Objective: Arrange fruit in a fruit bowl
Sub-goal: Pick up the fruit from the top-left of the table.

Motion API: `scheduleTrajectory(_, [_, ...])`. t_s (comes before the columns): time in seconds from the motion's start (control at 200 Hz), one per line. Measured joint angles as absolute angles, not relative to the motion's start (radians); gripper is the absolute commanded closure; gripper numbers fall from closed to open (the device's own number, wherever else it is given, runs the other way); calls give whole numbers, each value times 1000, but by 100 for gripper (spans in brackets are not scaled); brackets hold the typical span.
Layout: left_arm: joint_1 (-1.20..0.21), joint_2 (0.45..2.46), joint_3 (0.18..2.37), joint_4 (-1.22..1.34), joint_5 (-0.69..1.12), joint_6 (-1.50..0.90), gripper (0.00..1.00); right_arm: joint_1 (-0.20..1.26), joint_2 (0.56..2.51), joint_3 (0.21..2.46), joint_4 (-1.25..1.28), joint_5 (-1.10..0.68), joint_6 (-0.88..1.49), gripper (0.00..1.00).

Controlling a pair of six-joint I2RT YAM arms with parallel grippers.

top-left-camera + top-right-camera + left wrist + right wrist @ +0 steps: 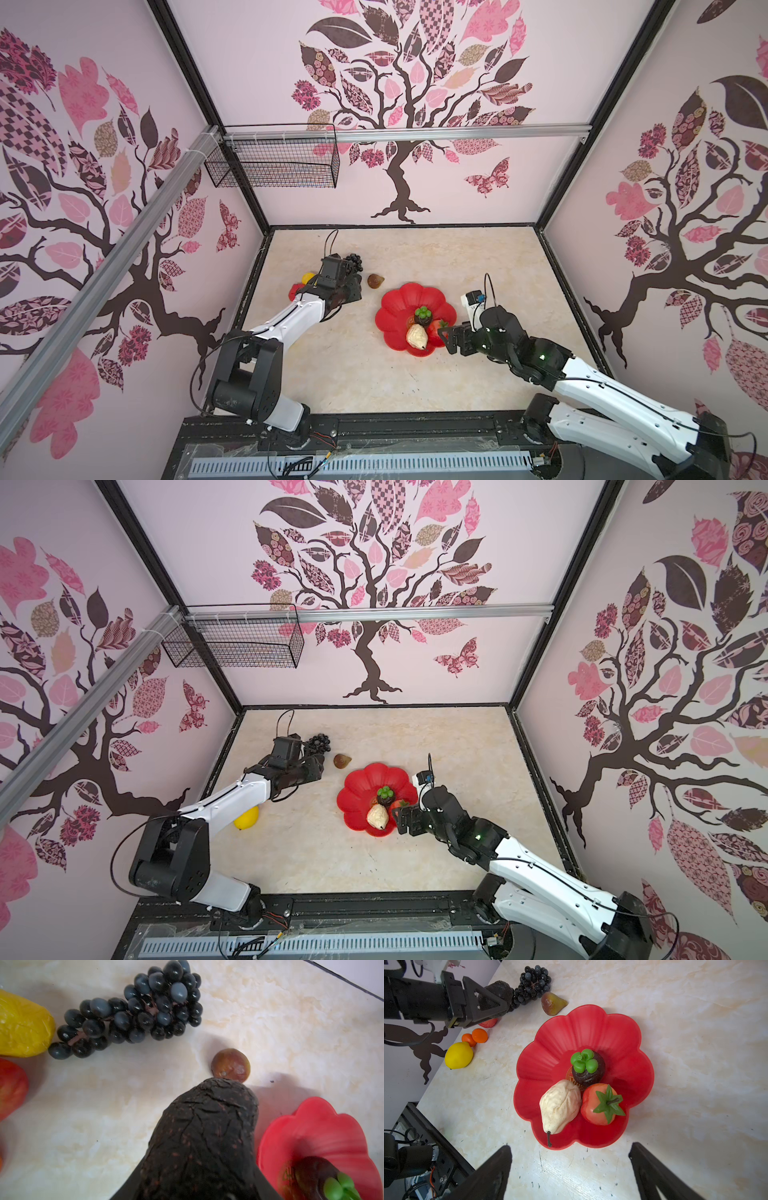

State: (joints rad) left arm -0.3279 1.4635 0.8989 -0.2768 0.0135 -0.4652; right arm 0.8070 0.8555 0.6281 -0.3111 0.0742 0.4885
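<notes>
Left gripper (354,291) is out on the far-left side of the fruit bowl (397,301), jaws clenched around the dark avocado (203,1136), which looks lifted clear of the desk (365,374). The avocado's long axis runs straight out from the jaws, far end aimed roughly at the brown fig (230,1065), which lies near the bowl's far-left rim, apart from it. So the bowl sits to the robot's right of the held fruit and a little nearer the base; my read is a short swing right, then a lowering. The bowl holds a cream pear (560,1105), a dark round fruit with a green cap (588,1070) over the centre emblem, and a red fruit with green leaves (602,1103). These are packed close together, from centre toward the rim nearest the right gripper (571,1145). The petals facing the left arm are bare, the likely landing spot. Right gripper hovers just beside that near rim, jaws released wide, nothing between them: nearer the bowl, but empty. The black grape bunch (133,1009) lies beyond the fig, farther from the bowl. Right wrist view shows a lemon (458,1055) and two oranges (479,1035) by the wall left of the bowl; in both top views the left arm hides the oranges. Left wrist view gives the avocado's cracked skin; top views give only a dark lump.
</notes>
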Motion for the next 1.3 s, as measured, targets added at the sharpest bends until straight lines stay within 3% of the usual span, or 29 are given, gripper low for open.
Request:
scheduleTrajectory(0.28, [-599,1230,787,-173,53,-382,54,807,863,794,-381,82,472,6])
scheduleTrajectory(0.56, [-733,1102,652,22,143,-270,55,806,879,871,-374,10,491,3])
scheduleTrajectory(0.92, [-801,1097,585,164,282,-148,56,813,921,828,-282,-159,600,1])
scheduleTrajectory(1.301, [-832,1115,566,244,336,-102,54,818,948,767,-177,-229,684,6])
